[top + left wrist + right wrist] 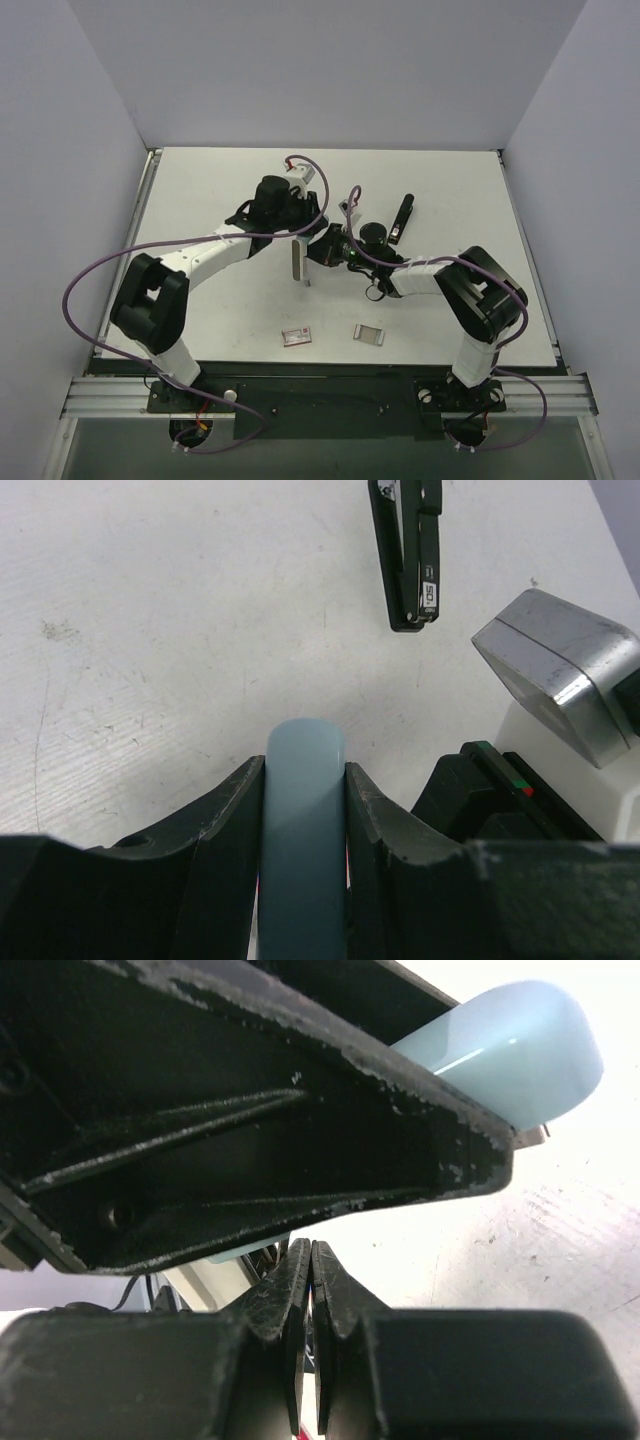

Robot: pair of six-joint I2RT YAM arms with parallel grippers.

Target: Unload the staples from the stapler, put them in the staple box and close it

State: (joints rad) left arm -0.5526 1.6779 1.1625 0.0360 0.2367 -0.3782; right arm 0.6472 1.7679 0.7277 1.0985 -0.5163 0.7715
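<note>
Item: pale blue rounded plastic stapler, clamped in left pincer. Right pincer: clenched just beside it, possibly on nothing. Risk: a tug twists the smooth body loose, scattering staples.

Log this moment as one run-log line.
left gripper: shut on pale blue stapler | right gripper: shut, beside stapler | black tool: lying apart on table

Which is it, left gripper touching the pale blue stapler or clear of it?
Touching. In the left wrist view the left gripper clamps the pale blue stapler, both fingers flush against its sides, no gap.
</note>
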